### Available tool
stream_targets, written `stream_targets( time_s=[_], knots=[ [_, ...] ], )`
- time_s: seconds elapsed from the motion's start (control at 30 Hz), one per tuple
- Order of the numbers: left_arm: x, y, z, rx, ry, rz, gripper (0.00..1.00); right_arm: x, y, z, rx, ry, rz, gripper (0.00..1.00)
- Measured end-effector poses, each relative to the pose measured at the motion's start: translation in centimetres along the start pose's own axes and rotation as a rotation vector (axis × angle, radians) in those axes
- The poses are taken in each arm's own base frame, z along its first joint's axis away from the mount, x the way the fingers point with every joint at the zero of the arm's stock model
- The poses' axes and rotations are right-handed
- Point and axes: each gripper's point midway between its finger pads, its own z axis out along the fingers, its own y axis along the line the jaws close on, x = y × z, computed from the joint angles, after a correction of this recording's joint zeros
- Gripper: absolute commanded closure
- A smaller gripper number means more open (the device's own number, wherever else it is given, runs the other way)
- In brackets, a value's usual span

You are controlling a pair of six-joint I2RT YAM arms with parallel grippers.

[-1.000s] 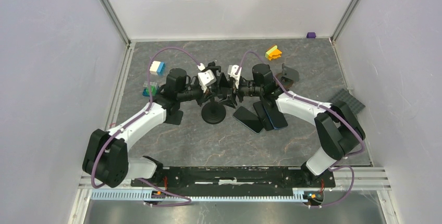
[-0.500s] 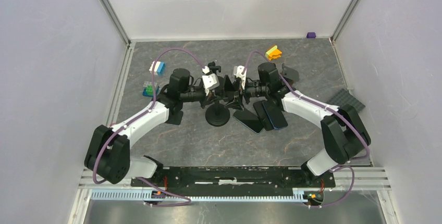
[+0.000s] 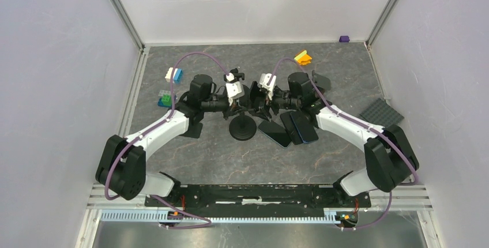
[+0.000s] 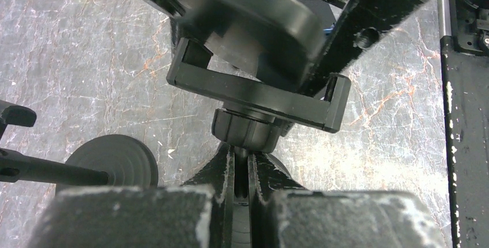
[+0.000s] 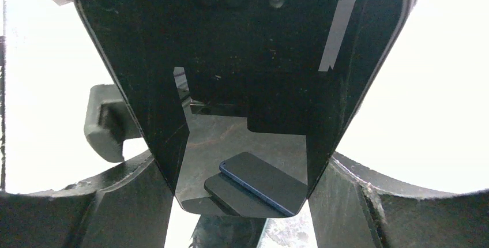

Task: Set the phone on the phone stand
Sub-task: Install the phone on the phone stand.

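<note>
The black phone stand has a round base on the table. Its clamp cradle shows close up in the left wrist view. My left gripper is shut on the stand's neck just under the cradle, as the left wrist view shows. My right gripper is shut on a black phone, one finger on each long edge. It holds the phone tilted right over the cradle, between its side arms. I cannot tell whether it rests in the cradle.
Three more phones lie overlapped on the table right of the stand base, reflected in the held screen. A dark piece sits behind the right arm. Toy blocks and a grey plate lie further out.
Both grippers and the stand have shifted slightly right. The right elbow has swung outward, and the phone has come closer over the cradle.
</note>
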Motion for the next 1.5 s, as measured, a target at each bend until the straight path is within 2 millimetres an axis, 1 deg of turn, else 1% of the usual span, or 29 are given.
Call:
stream_targets(
  time_s=[0.07, 0.17, 0.4, 0.53, 0.67, 0.77, 0.87, 1.0, 1.2, 1.5],
  knots=[
    [0.0, -0.1, 0.0, 0.004, -0.001, 0.002, 0.98, 0.0, -0.6, -0.2, 0.034, 0.007, -0.005, 1.00],
    [-0.1, -0.2, 0.1, 0.012, -0.004, 0.010, 0.98, -0.7, -1.2, -0.5, 0.072, -0.006, -0.029, 1.00],
    [-0.1, -0.2, 0.1, 0.010, -0.003, 0.014, 0.98, -1.8, -0.8, -1.5, 0.040, -0.038, -0.066, 1.00],
    [-0.1, -0.2, 0.0, 0.013, -0.004, 0.015, 0.98, -1.9, 0.2, -2.2, -0.045, -0.048, -0.104, 1.00],
    [-0.1, -0.3, 0.0, 0.018, -0.006, 0.015, 0.98, -1.0, 2.3, -2.6, -0.170, -0.027, -0.110, 1.00],
    [-0.1, -0.4, 0.0, 0.022, -0.007, 0.016, 0.98, -0.4, 3.7, -2.3, -0.272, -0.019, -0.102, 1.00],
    [-0.2, -0.4, 0.0, 0.026, -0.009, 0.019, 0.98, 0.0, 4.3, -1.7, -0.345, -0.014, -0.083, 1.00],
    [-0.2, -0.4, 0.0, 0.027, -0.008, 0.023, 0.98, 0.5, 4.3, -1.1, -0.385, -0.006, -0.061, 1.00],
    [-0.1, -0.3, -0.1, 0.021, -0.006, 0.020, 0.98, 0.4, 4.2, -0.7, -0.413, -0.007, -0.044, 1.00],
    [0.0, -0.2, -0.2, 0.025, 0.008, 0.024, 0.98, 0.3, 3.7, -0.5, -0.432, -0.010, -0.026, 1.00]
  ],
)
